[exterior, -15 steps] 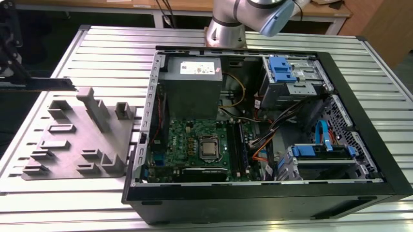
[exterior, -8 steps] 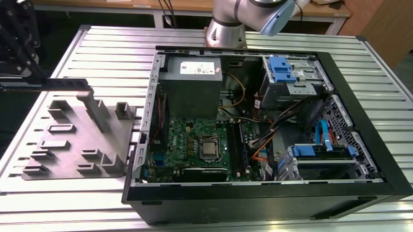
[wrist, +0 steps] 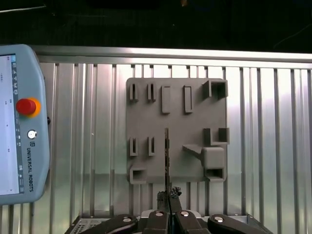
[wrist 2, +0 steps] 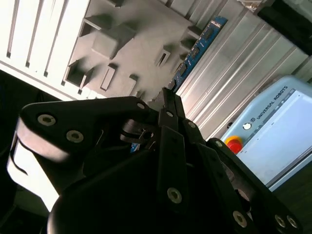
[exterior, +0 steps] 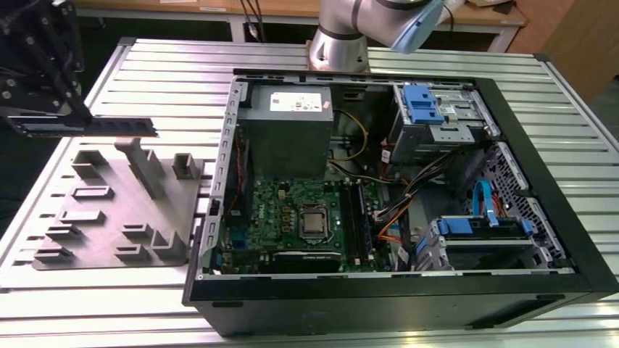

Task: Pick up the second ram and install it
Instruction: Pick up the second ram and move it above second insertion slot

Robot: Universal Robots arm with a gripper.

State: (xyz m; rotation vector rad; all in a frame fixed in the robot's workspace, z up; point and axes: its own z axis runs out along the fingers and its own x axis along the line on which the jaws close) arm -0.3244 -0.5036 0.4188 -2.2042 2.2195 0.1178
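The second ram is a long, thin dark stick held level in the air above the grey fixture block, at the exterior view's left. My gripper is shut on it near its middle. In the second wrist view the ram shows a blue edge running out from the fingertips. In the first wrist view the ram is seen edge-on over the block, rising from the gripper. The motherboard lies in the open computer case, with its memory slots beside the processor socket.
The case and the fixture block sit on a ribbed aluminium table. The arm's base stands behind the case. A teach pendant with a red stop button lies on the table near the block. Drive cages with blue clips fill the case's right side.
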